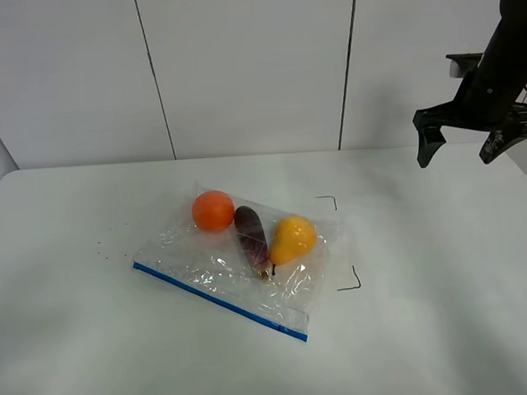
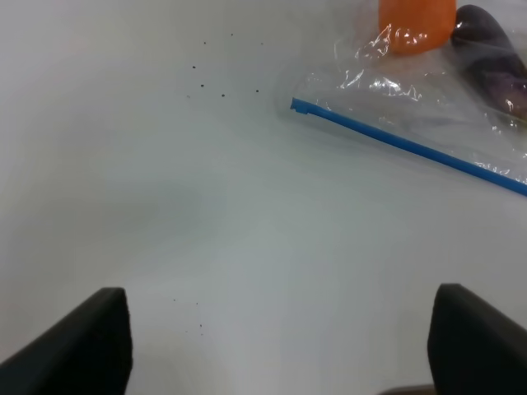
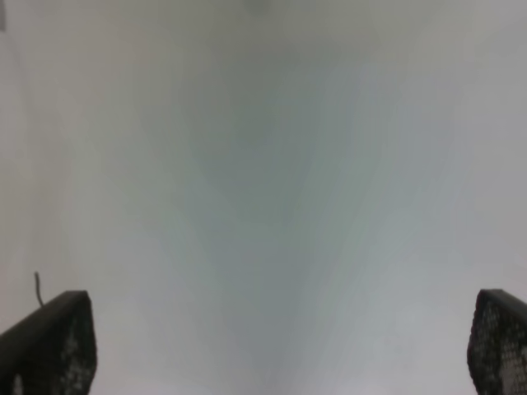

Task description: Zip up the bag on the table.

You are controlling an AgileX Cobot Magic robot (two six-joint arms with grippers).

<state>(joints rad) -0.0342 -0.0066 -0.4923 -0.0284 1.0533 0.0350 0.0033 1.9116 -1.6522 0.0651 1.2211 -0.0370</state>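
The right gripper [image 1: 469,147] hangs spread wide above the plain white matte table [image 1: 451,329], holding nothing — the clear crinkly plastic bag [image 1: 241,261] with its blue zipper strip [image 1: 218,300] lies well apart. The left gripper [image 2: 280,346] (also spread, empty) has bare tabletop beneath, the strip's end ahead.

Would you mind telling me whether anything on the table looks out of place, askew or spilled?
Nothing is spilled. The bag lies askew, its blue zipper strip running diagonally across the table. A few dark specks dot the surface to its left.
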